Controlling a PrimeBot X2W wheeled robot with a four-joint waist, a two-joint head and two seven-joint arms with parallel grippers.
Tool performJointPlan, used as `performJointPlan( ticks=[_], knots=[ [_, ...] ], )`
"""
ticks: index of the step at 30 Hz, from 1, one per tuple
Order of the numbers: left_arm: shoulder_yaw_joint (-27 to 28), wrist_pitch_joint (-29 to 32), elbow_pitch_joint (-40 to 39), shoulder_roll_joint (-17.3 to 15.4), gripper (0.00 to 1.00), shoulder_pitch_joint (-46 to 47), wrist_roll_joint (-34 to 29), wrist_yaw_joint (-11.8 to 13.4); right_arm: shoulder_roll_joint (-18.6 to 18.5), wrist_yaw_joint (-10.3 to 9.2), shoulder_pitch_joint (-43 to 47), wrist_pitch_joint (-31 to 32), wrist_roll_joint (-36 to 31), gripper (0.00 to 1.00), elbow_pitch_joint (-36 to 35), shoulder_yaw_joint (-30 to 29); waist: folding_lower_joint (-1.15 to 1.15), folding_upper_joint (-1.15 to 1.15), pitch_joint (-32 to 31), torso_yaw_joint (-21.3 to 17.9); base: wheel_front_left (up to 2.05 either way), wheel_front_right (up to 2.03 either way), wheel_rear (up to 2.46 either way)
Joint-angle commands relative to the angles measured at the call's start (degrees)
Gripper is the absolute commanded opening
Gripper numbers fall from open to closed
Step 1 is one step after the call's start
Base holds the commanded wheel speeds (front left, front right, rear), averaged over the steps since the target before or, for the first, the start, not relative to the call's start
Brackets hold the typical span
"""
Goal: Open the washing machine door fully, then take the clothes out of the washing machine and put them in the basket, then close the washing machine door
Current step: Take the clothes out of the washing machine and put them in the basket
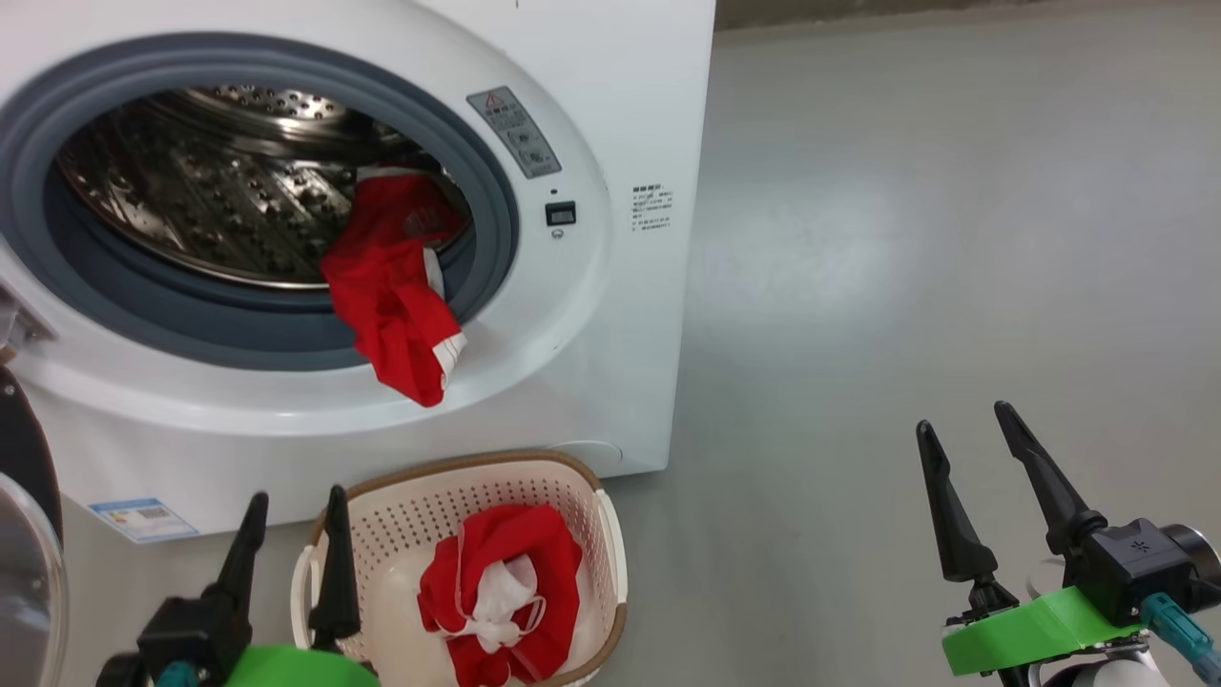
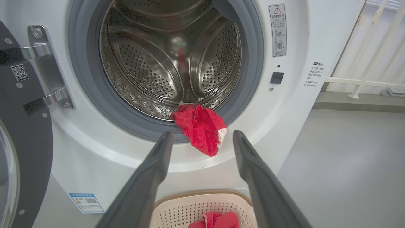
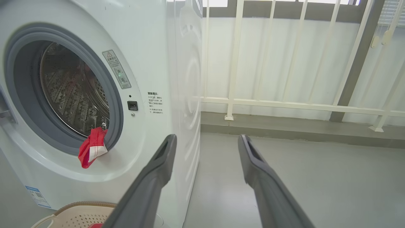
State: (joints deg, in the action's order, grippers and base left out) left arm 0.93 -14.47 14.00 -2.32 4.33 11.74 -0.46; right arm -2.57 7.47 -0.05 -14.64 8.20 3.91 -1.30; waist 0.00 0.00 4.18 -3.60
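The white washing machine (image 1: 610, 114) (image 2: 294, 104) (image 3: 152, 41) stands with its door (image 1: 24, 534) (image 2: 22, 142) swung open at the left. One of the red clothes (image 1: 396, 296) (image 2: 201, 126) (image 3: 91, 147) hangs out of the steel drum over the grey seal. Another red and white garment (image 1: 501, 592) (image 2: 216, 220) lies in the cream basket (image 1: 610, 544) (image 2: 190, 205) (image 3: 79, 213) on the floor below the opening. My left gripper (image 1: 296, 510) (image 2: 202, 137) is open and empty, just left of the basket and below the hanging cloth. My right gripper (image 1: 968, 425) (image 3: 205, 139) is open and empty, well to the right over the floor.
Grey floor (image 1: 954, 239) spreads to the right of the machine. A white railing (image 3: 284, 104) and a low kerb stand behind the machine's right side. A blue label sticker (image 1: 143, 520) sits low on the machine front.
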Motion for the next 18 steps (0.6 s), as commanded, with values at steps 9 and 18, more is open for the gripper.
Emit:
performJointPlan(
  ticks=[9, 18],
  knots=[
    [1.7, -0.5, 0.5, -1.0, 1.0, 9.5, -0.4, -0.5, -0.3, 0.02, -4.9, -0.4, 0.1, 1.0, -2.1, 2.6, 0.0, 0.0, 6.5, 0.5, 0.0, 0.0, 0.0],
    [2.1, -0.5, 6.6, -2.2, 1.0, 21.3, -1.1, -1.2, -0.3, 0.02, -9.0, -0.4, -0.2, 1.0, -2.8, 3.1, 0.0, 0.0, 12.4, 0.2, 0.0, 0.0, 0.0]
  ],
)
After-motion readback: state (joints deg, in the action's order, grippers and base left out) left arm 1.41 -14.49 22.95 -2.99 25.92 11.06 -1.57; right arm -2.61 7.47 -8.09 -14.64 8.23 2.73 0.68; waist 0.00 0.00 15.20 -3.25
